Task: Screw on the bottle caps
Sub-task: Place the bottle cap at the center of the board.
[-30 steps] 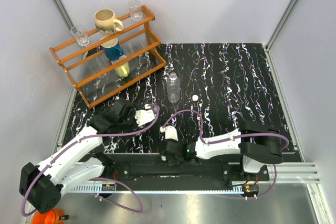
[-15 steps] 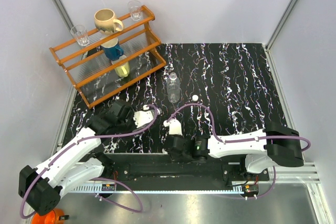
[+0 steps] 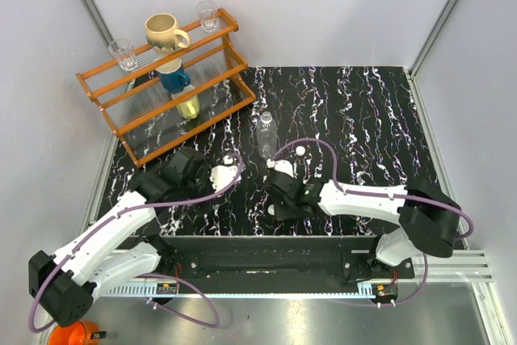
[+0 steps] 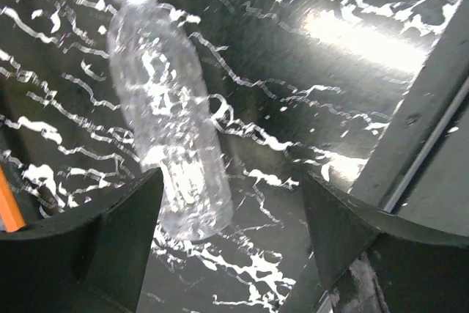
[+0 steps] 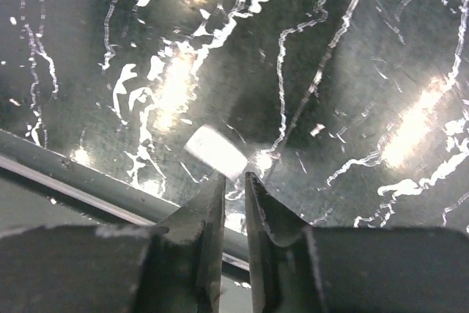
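two arms of like build. the left arm (image 3: 113,228) has white moulded link shells with black housings at its joints; the right arm (image 3: 363,198) is built the same, and a small green spot shows on its black wrist housing. a purple cable (image 3: 186,202) runs along the left arm in loose loops, and a second purple cable (image 3: 315,143) arches over the right. each arm ends in a white block ahead of the wrist. the left gripper (image 4: 229,236) has broad, angular, matt black fingers (image 4: 110,240). the right gripper (image 5: 233,181) has dark fingers tapering to thin flat tips, their surfaces scuffed and dull.
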